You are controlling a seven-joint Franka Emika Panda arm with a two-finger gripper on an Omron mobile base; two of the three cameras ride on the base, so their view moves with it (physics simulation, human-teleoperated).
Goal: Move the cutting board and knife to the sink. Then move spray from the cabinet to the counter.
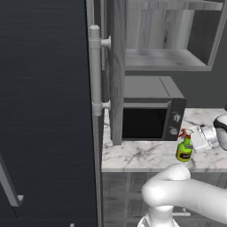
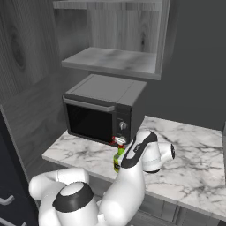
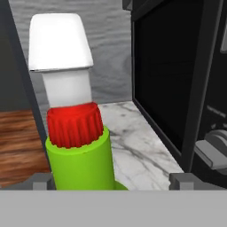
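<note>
- The spray bottle stands upright on the marble counter, near the counter's front edge and just in front of the microwave's right-hand control panel.
- In the left base view its green body, yellow label and red-and-white nozzle top are plain to see; in the right base view the spray bottle is half hidden behind the white arm, with only its green side and the red nozzle showing.
- The gripper is at the bottle's right side, level with its neck and top, and its jaws are spread wide.
- In the hand view the gripper has its two grey finger tips standing well apart at the bottom corners, and the spray bottle rises between them, nearer the left tip; whether either tip touches the bottle I cannot tell.
- The same view shows the bottle's green shoulder, ribbed red collar and white cap close up, with the counter behind it and the microwave's dark door to the right.
- The microwave sits at the back of the counter, against the grey wood-grain cabinet side at the counter's left end.
- Above the microwave is the cabinet with its open shelf niche.
- The dark fridge with a long grey handle takes up the left of the left base view, beyond the counter's left edge.
</note>
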